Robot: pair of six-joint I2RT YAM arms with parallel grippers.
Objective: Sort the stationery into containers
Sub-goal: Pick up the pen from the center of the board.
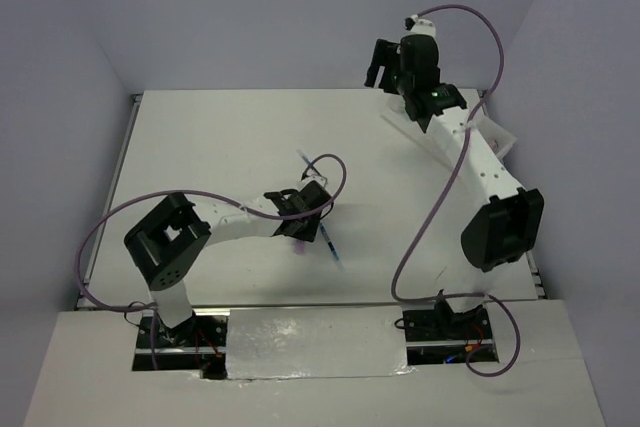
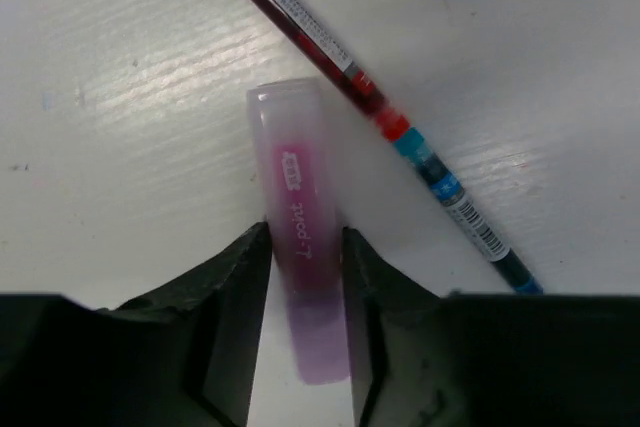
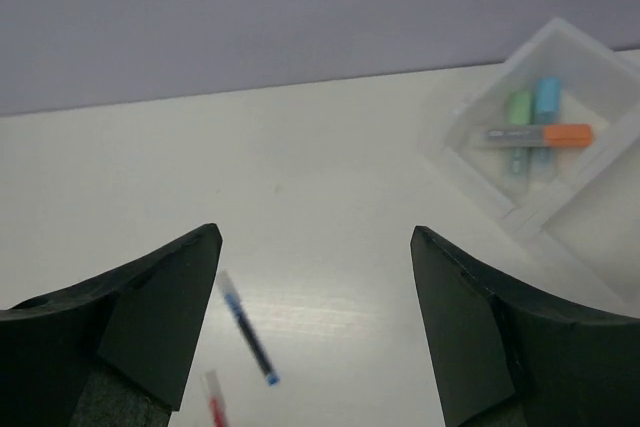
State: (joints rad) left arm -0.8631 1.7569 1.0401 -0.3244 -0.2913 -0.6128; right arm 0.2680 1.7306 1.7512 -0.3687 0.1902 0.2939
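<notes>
Left wrist shows left pincer low, gripping the purple highlighter

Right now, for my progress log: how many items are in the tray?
3, all in one tray compartment: green highlighter, light blue highlighter, and an orange-ended marker across them. Other compartments are partly unseen.

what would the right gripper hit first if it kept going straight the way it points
Probably the back wall: the open right gripper aims over the table toward it, in line with neither the blue pen nor the tray. Depth is unclear.
</notes>
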